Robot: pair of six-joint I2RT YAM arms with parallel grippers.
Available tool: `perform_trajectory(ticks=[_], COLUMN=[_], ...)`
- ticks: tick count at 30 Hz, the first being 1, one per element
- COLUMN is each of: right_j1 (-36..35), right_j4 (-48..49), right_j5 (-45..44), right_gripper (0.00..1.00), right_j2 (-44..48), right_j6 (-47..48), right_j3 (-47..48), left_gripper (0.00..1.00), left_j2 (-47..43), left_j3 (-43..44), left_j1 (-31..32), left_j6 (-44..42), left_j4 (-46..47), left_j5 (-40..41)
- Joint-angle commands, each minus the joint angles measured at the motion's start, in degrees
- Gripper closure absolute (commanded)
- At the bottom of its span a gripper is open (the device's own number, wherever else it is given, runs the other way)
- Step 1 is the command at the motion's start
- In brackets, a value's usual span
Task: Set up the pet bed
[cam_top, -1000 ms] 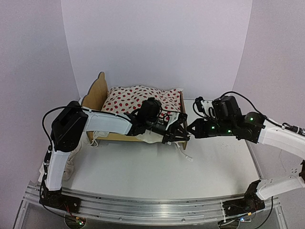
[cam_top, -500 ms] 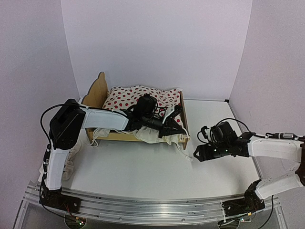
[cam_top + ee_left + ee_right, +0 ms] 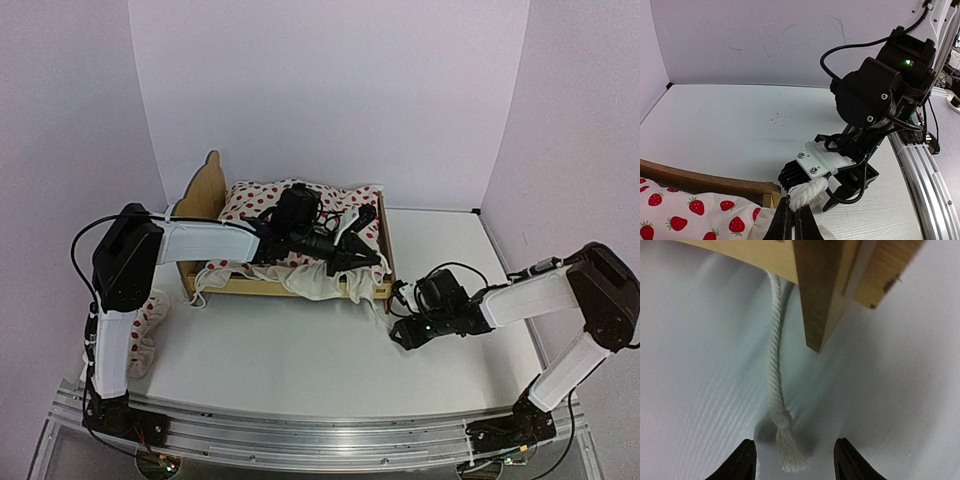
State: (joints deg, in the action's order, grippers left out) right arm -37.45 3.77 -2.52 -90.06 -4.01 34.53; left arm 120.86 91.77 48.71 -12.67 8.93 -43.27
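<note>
The pet bed of light plywood stands at the back left, its footboard facing right. A cream cloth with red strawberry print lies bunched on it and spills over the near rail. My left gripper hangs at the footboard's near corner, shut on a thick white cord of that cloth. A thinner length of cord trails past the bed's leg onto the table and ends in a knot and tassel. My right gripper is low over the table, open, with the tassel between its fingers.
A small red-dotted cloth piece hangs at the table's left edge beside the left arm. White walls close the back and both sides. The right arm shows close in front of the left wrist camera.
The right gripper has dropped from beside the footboard to the table, opened, and come in over the cord's tassel. The left gripper has drawn back a little over the bed, still shut.
</note>
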Motion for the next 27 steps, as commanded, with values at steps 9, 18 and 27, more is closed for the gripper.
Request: perform_trajectory(ticks=[9,18,27], right_j1=[-5.01,-6.93,-6.03], right_j4=[-8.81,-16.9,-22.14], right_j5=[2.06,9.22,2.53], right_gripper=[1.0,1.0,1.0], right_j2=[1.9,22.97,24.33], right_j6=[-1.43,-5.95,-8.82], right_j3=[1.22,1.51,8.49], left_gripper=[1.0,1.0,1.0], left_j2=[-3.49,-2.51,-1.97], left_j3=[0.18,0.0,-9.25], left_j1=[-0.82,-0.44,2.88], left_j6=[-0.94,-1.47,-17.91], left_j4=[0.4,-0.01,-2.65], left_j5=[0.19,-7.42,-8.54])
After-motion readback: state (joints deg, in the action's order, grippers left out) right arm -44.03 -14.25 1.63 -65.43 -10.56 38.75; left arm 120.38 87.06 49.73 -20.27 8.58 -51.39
